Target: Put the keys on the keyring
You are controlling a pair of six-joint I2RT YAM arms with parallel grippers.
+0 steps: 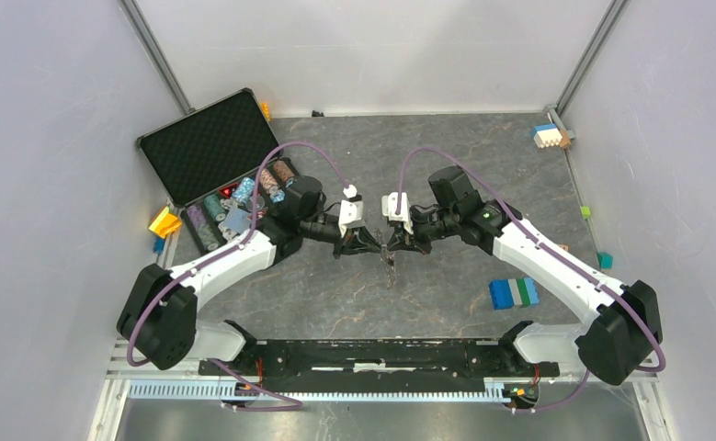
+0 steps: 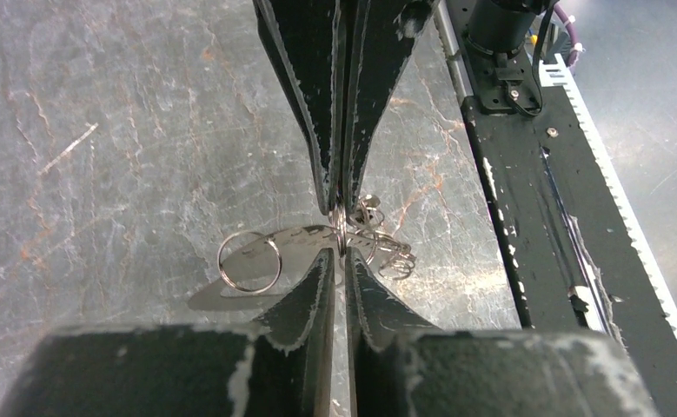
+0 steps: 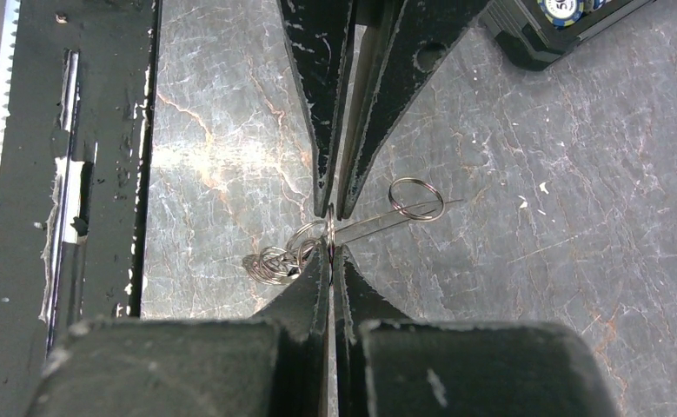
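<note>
My left gripper point(image 1: 375, 244) and right gripper point(image 1: 398, 244) meet tip to tip over the middle of the table. Both are shut on one thin silver split ring point(image 2: 341, 228), also seen in the right wrist view point(image 3: 329, 228). A flat grey metal piece point(image 2: 291, 248), which looks like the keyring, hangs from it with a round split ring point(image 2: 249, 262) on its far end. A bunch of small wire rings point(image 2: 388, 254) hangs on the other side. In the top view the bundle point(image 1: 391, 268) dangles below the tips. No black-headed key shows.
An open black case point(image 1: 209, 152) with poker chips stands at the back left, with a yellow block point(image 1: 164, 221) beside it. A blue-green block point(image 1: 514, 292) lies at the right, a white-blue block point(image 1: 549, 136) at the back right. A black rail point(image 1: 372, 354) runs along the near edge.
</note>
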